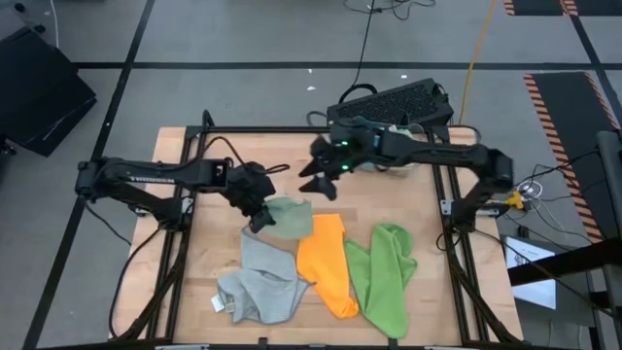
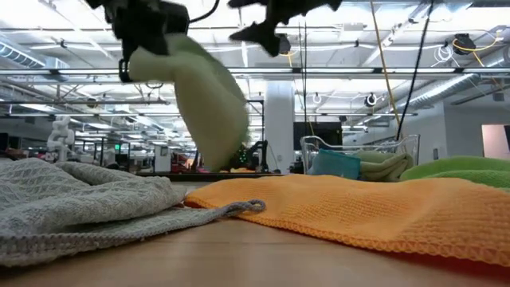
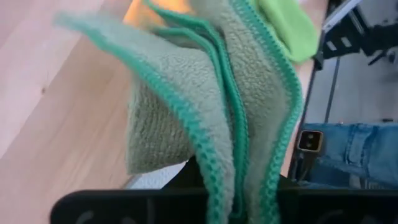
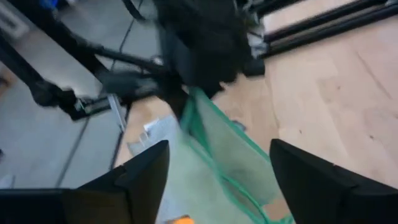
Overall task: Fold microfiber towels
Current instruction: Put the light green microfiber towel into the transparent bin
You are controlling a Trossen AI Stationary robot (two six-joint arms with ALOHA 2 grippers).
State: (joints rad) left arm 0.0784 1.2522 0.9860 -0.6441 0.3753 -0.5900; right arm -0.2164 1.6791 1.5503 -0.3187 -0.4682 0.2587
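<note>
My left gripper (image 1: 257, 214) is shut on a sage green towel (image 1: 292, 217) with a darker green hem, held up above the table's middle; in the low view the towel (image 2: 209, 104) hangs below the gripper (image 2: 148, 44). My right gripper (image 1: 319, 183) is open and empty just beyond the towel, its fingers (image 4: 144, 175) standing apart above the towel (image 4: 231, 152). A grey towel (image 1: 260, 282), an orange towel (image 1: 328, 264) and a lime green towel (image 1: 385, 274) lie crumpled on the table near its front edge. My left gripper pinches several bunched layers of the sage towel, hemmed edges among them (image 3: 231, 186), between its two fingers. The fingers come from the table's left side, slanting down. The towel hangs slack below the hold (image 2: 215, 135); its lowest end shows just above the other towels in the low view.
A clear basket (image 2: 358, 155) with folded cloths stands at the table's far right. A dark perforated box (image 1: 394, 102) sits just beyond the far edge. Bare wood (image 1: 214, 165) lies along the far left of the table.
</note>
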